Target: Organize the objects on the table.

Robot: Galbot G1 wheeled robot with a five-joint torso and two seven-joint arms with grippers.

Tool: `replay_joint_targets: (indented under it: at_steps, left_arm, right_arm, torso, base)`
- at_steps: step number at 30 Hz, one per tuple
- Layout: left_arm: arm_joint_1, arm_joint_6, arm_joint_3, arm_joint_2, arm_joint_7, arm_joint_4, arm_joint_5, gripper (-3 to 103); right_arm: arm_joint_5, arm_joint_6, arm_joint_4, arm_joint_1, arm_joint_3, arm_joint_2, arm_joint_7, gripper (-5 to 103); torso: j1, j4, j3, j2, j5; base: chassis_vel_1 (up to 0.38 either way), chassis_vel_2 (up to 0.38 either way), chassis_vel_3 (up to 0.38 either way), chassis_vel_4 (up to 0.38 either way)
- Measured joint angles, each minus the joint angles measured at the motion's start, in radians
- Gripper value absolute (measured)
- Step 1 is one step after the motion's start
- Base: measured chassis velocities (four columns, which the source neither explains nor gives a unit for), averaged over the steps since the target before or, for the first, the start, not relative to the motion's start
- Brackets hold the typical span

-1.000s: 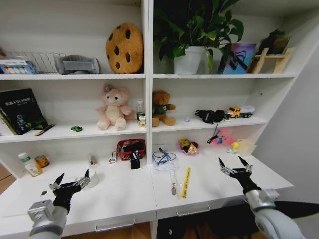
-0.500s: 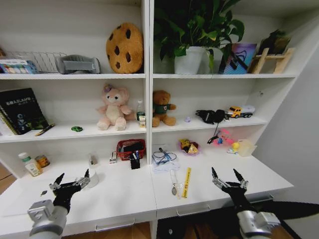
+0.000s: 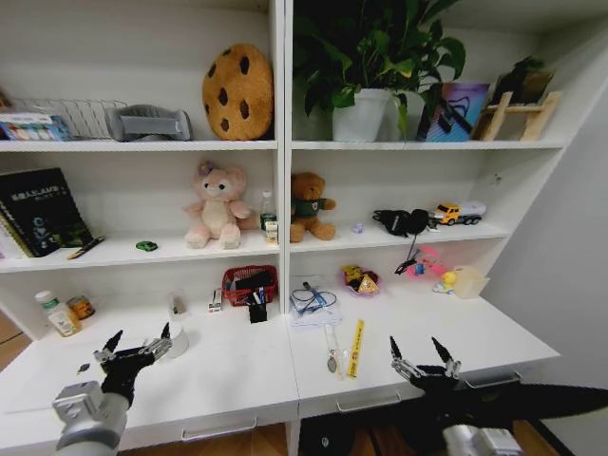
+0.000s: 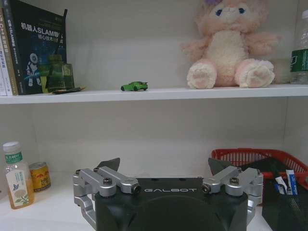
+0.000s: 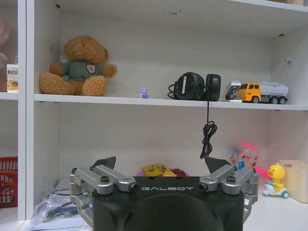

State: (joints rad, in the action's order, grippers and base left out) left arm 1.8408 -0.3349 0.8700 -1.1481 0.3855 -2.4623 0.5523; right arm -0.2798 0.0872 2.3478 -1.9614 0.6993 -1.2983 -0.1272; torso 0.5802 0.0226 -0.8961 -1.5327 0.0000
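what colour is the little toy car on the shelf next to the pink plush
Bright green. The toy car shows best in the left wrist view, on the shelf beside the pink plush.

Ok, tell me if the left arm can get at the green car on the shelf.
Probably yes: the green car sits alone near the shelf's front edge, nothing before it, and the left gripper hovers open lower down.

The 2 arms reach forward low at the frame's lower corners, the left gripper (image 3: 139, 346) raised on its grey wrist with fingers spread wide, the right gripper (image 3: 421, 354) likewise agape and pointing up from its black forearm.
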Motion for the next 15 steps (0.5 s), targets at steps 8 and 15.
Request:
replay_joint_targets:
  at_steps: [8,15]
  left_arm:
    - [0.0,0.0,0.0,0.0,0.0,0.0,0.0,100]
    - [0.0,0.0,0.0,0.0,0.0,0.0,0.0,100]
  right_arm:
    - [-0.001,0.0,-0.003,0.002,0.0,0.001,0.001,100]
    - [-0.002,0.0,-0.004,0.004,0.001,0.002,0.002,100]
  torso:
    - [0.0,0.0,0.0,0.0,0.0]
    - [0.0,0.0,0.0,0.0,0.0002]
  base:
    - [0.0,0.0,0.0,0.0]
    - [0.06,0.057,-0.051,-0.055]
